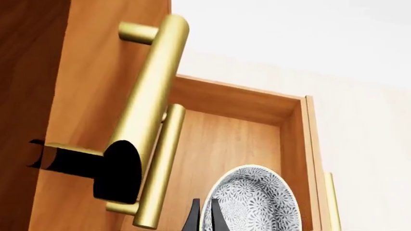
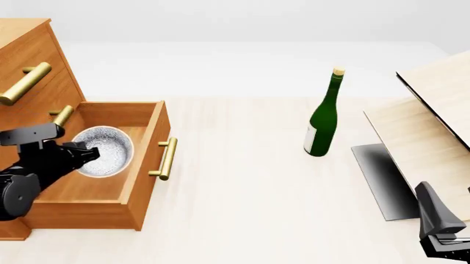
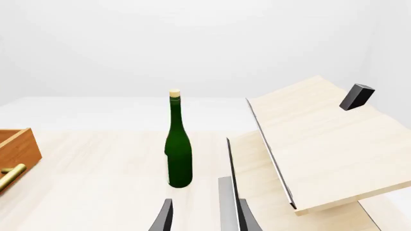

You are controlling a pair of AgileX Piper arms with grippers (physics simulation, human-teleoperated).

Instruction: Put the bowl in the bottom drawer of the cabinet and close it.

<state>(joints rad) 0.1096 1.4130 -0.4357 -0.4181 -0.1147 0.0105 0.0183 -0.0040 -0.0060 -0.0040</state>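
My left gripper (image 2: 87, 154) is over the open bottom drawer (image 2: 143, 165) of the cabinet (image 2: 29, 49), its fingers (image 1: 215, 216) clamped on the rim of the bowl (image 2: 107, 149), which sits inside the drawer near its middle. My right gripper (image 3: 199, 216) hangs apart and empty at the table's (image 2: 242, 192) near right, facing the green bottle (image 2: 323, 118) and the pale wood panels (image 2: 430, 110).
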